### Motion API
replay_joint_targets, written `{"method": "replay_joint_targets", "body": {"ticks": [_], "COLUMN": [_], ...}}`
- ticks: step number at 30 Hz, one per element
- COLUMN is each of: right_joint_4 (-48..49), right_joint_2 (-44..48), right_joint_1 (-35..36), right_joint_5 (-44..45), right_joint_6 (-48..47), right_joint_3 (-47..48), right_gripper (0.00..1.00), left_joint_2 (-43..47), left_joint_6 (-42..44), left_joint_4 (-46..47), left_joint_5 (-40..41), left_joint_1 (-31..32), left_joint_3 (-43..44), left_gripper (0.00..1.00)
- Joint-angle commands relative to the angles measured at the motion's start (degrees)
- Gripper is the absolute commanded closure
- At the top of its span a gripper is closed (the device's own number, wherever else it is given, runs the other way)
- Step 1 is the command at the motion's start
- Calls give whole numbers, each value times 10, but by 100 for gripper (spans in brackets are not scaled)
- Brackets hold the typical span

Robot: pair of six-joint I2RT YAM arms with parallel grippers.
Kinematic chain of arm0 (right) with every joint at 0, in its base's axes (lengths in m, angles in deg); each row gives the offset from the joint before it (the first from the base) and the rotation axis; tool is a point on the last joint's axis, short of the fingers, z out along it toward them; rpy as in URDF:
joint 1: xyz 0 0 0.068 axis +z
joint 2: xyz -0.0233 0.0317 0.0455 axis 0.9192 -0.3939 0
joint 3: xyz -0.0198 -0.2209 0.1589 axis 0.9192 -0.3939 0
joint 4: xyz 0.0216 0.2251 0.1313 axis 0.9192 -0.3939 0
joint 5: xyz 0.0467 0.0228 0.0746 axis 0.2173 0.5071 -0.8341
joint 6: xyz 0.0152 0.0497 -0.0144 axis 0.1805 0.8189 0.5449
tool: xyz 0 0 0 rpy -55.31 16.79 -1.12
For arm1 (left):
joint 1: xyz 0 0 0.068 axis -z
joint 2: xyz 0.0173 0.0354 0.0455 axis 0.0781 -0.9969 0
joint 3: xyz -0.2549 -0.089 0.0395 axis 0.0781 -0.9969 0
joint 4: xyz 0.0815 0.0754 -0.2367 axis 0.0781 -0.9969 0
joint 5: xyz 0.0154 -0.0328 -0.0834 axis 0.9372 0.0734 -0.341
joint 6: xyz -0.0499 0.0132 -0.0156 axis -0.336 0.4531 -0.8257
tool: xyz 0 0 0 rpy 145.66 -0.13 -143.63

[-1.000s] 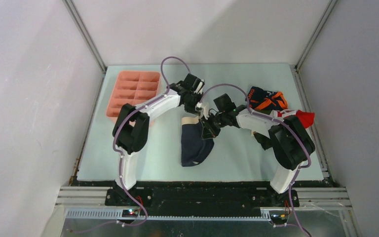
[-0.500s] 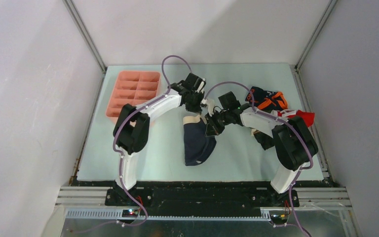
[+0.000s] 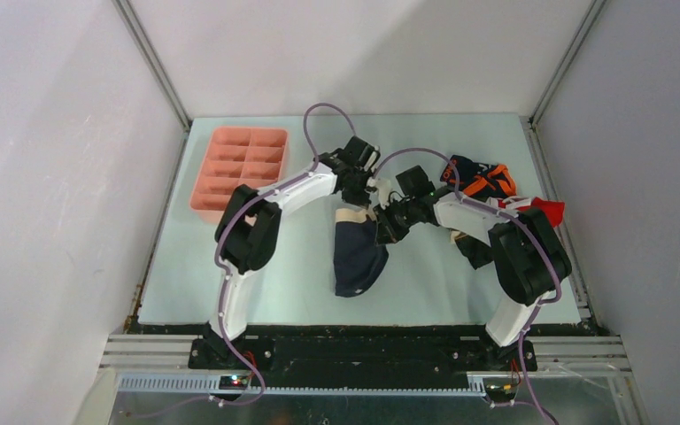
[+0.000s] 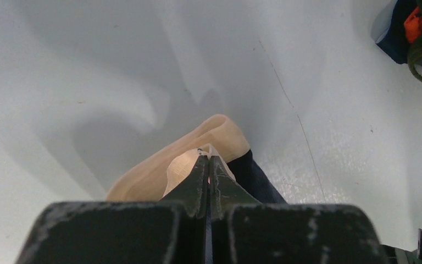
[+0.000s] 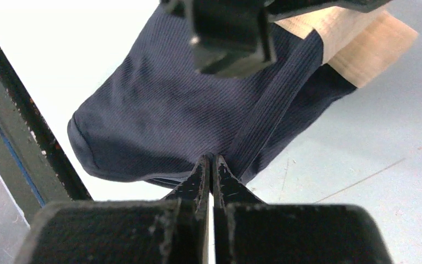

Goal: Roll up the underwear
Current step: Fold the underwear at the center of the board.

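Two grips; left fingers (image 4: 195, 184) clamp beige waistband (image 4: 225, 135); right fingers (image 5: 198, 179) pinch navy underwear (image 5: 159, 110) (same piece)

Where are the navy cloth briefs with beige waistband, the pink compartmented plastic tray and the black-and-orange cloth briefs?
navy cloth briefs with beige waistband (image 3: 359, 257): top view, middle of the navy body.
pink compartmented plastic tray (image 3: 250, 130): top view, its far rim.
black-and-orange cloth briefs (image 3: 481, 185): top view, its middle.
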Motion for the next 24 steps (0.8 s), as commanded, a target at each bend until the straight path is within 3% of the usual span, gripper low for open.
{"method": "replay_joint_targets", "body": {"ticks": [1, 3, 6, 8, 10, 18, 24], "right_joint_4": [9, 10, 9, 7, 0, -101, -105], "right_joint_2": [-2, -4, -4, 1, 13, 62, 30], "right_joint_1": [-7, -8, -10, -13, -20, -84, -113], "right_joint_5": [20, 27, 29, 30, 25, -24, -37], "right_joint_6": [29, 36, 40, 42, 49, 76, 76], "right_joint_3": [-3, -3, -3, -3, -3, 26, 75], "right_gripper": [96, 92, 86, 80, 74, 68, 66], "left_joint_2": [-11, -19, -24, -21, -11, 93, 173], "left_joint_6": [16, 19, 29, 36, 47, 65, 88], "left_joint_4": [27, 29, 32, 33, 30, 11, 50], "left_joint_5": [31, 39, 36, 32, 23, -3, -138], "left_joint_1": [4, 5, 5, 5, 5, -12, -37], "left_joint_3": [40, 48, 60, 66, 69, -1, -130], "left_gripper": [100, 97, 72, 59, 53, 49, 54]}}
